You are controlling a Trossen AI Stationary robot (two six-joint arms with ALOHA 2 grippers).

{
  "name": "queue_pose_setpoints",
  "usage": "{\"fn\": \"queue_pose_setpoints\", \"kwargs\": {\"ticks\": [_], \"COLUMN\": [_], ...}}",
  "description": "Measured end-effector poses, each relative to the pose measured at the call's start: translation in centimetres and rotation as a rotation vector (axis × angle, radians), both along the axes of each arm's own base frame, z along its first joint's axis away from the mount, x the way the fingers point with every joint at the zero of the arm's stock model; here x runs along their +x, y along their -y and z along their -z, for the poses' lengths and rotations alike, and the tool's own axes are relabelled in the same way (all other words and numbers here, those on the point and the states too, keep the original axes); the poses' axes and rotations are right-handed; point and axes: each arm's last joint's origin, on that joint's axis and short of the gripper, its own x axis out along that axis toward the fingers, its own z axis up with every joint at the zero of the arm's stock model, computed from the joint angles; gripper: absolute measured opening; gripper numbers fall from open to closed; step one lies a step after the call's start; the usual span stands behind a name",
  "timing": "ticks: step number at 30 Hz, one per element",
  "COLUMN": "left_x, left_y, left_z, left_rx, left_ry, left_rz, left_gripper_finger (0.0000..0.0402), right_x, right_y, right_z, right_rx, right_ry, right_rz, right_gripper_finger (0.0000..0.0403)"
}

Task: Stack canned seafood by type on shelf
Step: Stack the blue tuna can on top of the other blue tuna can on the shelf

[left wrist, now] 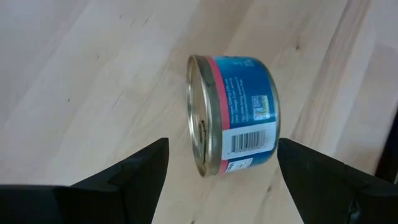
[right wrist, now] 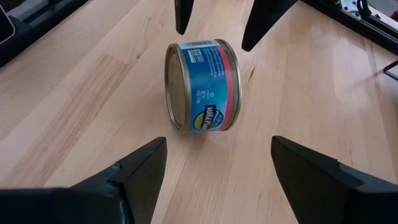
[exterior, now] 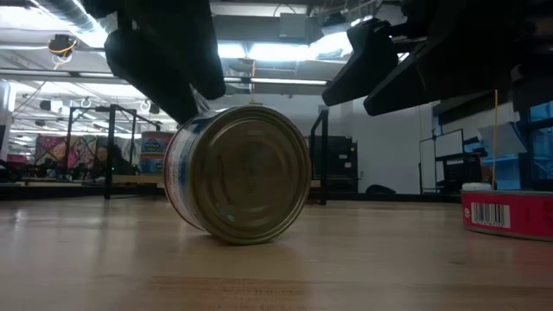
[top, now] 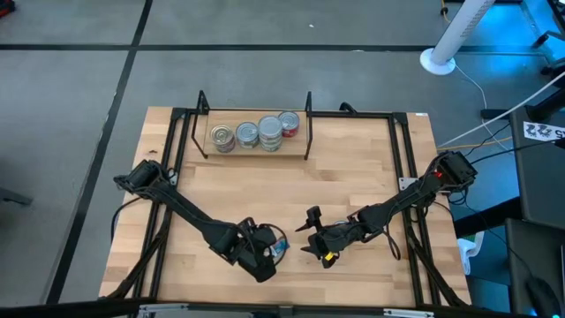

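One tin of canned seafood [left wrist: 233, 115], with a blue label, a pink band and a gold lid, lies on its side on the wooden table, resting on its curved wall [exterior: 242, 233]. My left gripper [left wrist: 221, 149] hovers open just above it, a finger on either side and apart from it. My right gripper [right wrist: 217, 146] stands open a little to the tin's right [top: 307, 234], pointing at it. Several more tins [top: 256, 134] stand on the shelf [top: 256, 151] at the table's far edge.
Black frame rails [top: 402, 168] run along the table's sides. In the low view a low red thing with a barcode [exterior: 508, 212] lies on the table at the right. Bare wood lies between the tin and the shelf.
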Motion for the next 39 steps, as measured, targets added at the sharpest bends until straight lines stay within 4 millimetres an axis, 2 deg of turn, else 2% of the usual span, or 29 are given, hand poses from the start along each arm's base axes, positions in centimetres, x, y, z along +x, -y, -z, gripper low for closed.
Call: {"fn": "queue_pose_setpoints", "kwargs": {"ticks": [27, 39], "left_x": [0.8, 1.4], "left_y": [0.3, 0.7], "left_z": [-0.5, 2.6], "left_rx": [0.018, 0.075], "left_ry": [0.111, 0.039], "left_rz": [0.004, 0.025], "left_gripper_finger": [0.0294, 0.0294], "right_x": [0.0, -0.1], "right_y": [0.0, 0.0], "right_z": [0.0, 0.2], "right_rx": [0.000, -0.009], "right_ry": [0.000, -0.017], "right_rz": [0.000, 0.000], "right_gripper_finger": [0.0289, 0.0289]}}
